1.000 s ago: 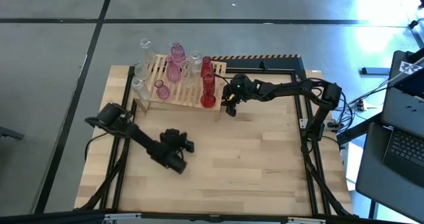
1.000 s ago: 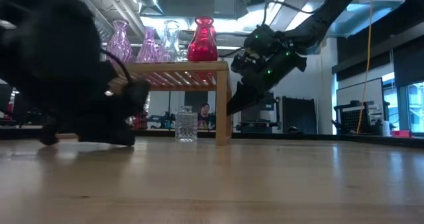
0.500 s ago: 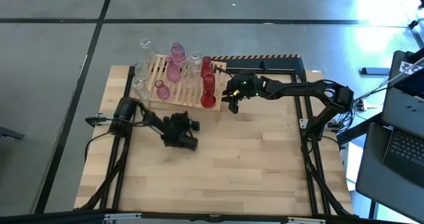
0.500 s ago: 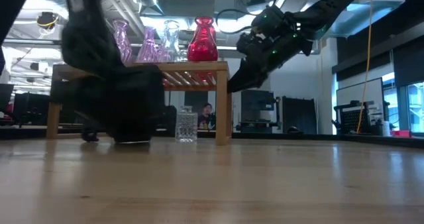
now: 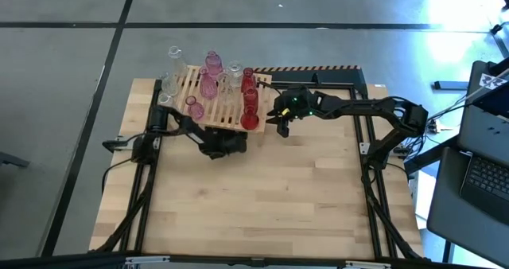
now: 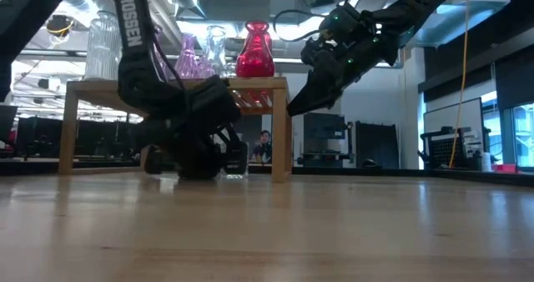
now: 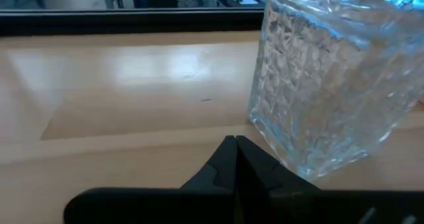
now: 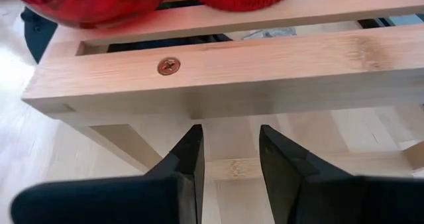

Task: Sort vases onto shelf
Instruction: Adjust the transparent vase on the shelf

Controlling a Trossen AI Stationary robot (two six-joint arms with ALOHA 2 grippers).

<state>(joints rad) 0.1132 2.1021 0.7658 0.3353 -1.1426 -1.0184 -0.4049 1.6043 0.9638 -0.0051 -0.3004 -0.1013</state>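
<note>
The shelf [image 5: 216,98] stands at the table's far left. On its slats stand red vases [image 5: 249,102], pink vases [image 5: 208,82] and clear ones [image 5: 171,70]. A clear textured glass vase [image 7: 324,78] stands on the tabletop below the shelf. My left gripper [image 5: 232,146] is low at the shelf's near edge, shut, its tips [image 7: 236,148] close by that vase's base. My right gripper [image 5: 278,128] hovers open by the shelf's right end, its fingers [image 8: 192,161] facing the shelf's end rail [image 8: 218,71], nothing between them. My left gripper points nearly level at the clear vase's lower corner [image 7: 262,128], with its shut fingertips close beside it. I cannot tell whether they touch the glass. The vase stands upright on the table.
The shelf's right leg [image 6: 282,128] stands between the two grippers in the low view. Another clear vase [image 5: 165,102] stands on the slats at the shelf's left end. The near half of the plank tabletop [image 5: 278,205] is bare wood. Black frame rails [image 5: 367,150] edge the table.
My left gripper has swung from the table's near left toward the far edge, turning and sinking a little, and now sits under the shelf's near edge by the clear vase. My right gripper has risen slightly beside the shelf's right end.
</note>
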